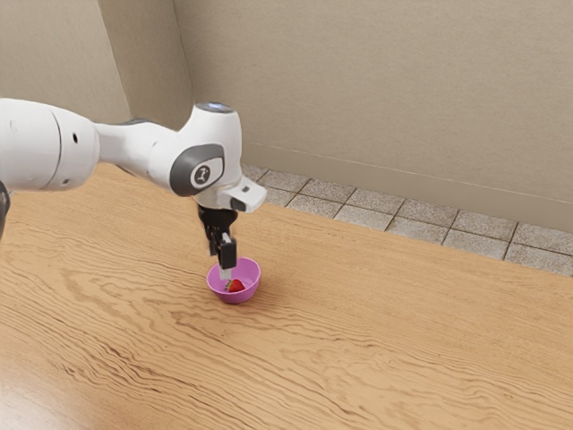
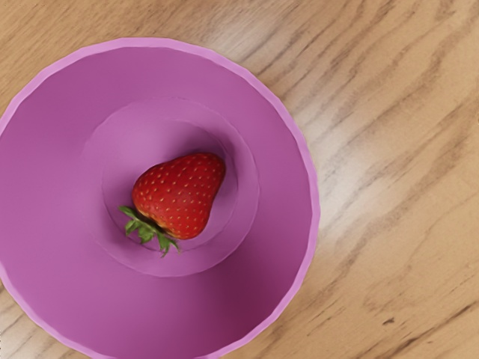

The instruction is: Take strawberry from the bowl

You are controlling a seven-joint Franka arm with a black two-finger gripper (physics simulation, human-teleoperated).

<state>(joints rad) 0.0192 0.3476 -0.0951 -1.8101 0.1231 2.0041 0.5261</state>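
Note:
My gripper (image 1: 221,268) points down over the pink-purple bowl (image 1: 215,285), its two fingers apart and the nearer fingertip overlapping the bowl's inside in the exterior view. The red strawberry (image 1: 235,287) lies in the bowl, just below that fingertip as seen there. From the wrist camera, the strawberry (image 2: 179,194) rests on its side on the bottom of the bowl (image 2: 288,179), with green leaves at one end. Nothing is seen held between the fingers.
The bowl stands on a wood-grain table (image 1: 358,331). Beyond the table's far edge are grey floor tiles (image 1: 367,218) and a beige wall (image 1: 385,90). The white arm comes in from the exterior view's left.

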